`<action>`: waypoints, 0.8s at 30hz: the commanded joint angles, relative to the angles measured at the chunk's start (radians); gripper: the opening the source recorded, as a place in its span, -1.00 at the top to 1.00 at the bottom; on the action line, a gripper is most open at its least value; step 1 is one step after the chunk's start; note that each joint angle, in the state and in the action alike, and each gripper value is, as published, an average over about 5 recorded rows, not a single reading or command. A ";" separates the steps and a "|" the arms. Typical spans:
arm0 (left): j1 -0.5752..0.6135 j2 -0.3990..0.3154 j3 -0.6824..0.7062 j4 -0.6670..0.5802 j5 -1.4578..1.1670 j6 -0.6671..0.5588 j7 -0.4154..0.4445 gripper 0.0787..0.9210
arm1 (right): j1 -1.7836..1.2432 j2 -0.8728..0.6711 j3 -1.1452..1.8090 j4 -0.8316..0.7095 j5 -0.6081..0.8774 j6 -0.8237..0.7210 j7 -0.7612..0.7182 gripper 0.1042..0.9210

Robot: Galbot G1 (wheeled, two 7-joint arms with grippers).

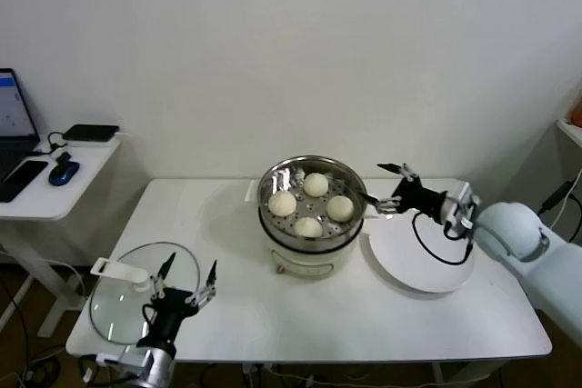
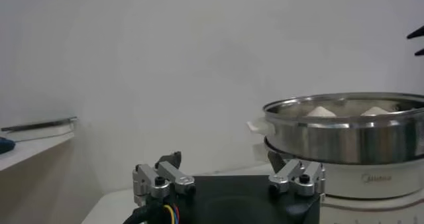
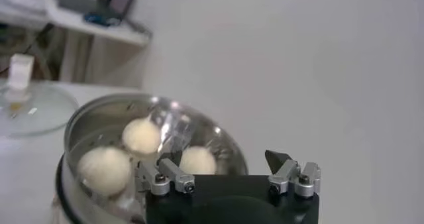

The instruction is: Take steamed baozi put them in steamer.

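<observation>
Left gripper (image 1: 186, 282), fingers apart, hovers beside the round glass lid (image 1: 136, 304) on the white surface (image 1: 382, 315), while four round cream-white steamed baozi (image 1: 309, 206) lie inside the shiny stainless-steel steamer (image 1: 311, 215), just left of the right gripper (image 1: 389, 186), fingers apart, above the flat white plate (image 1: 423, 261).

This looks like a lab or office test room, not a kitchen: a bare white wall, a plain white worktop (image 1: 273, 315) on metal legs, loose cables on the floor. Off to the left stands a side desk (image 1: 55, 190) carrying a laptop (image 1: 14, 115), a phone (image 1: 23, 179) and a mouse (image 1: 64, 171).
</observation>
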 commanded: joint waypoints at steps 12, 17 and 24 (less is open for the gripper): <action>0.002 -0.004 -0.029 -0.007 -0.017 0.001 -0.005 -0.77 | -0.929 0.688 0.847 0.168 -0.210 0.321 0.118 -0.76; -0.008 -0.006 -0.029 -0.001 -0.022 0.002 -0.004 -0.77 | -0.969 0.759 0.834 0.169 -0.203 0.365 0.090 -0.76; -0.019 -0.005 -0.037 0.006 -0.036 0.009 0.026 -0.77 | -0.984 0.802 0.785 0.164 -0.209 0.396 0.061 -0.76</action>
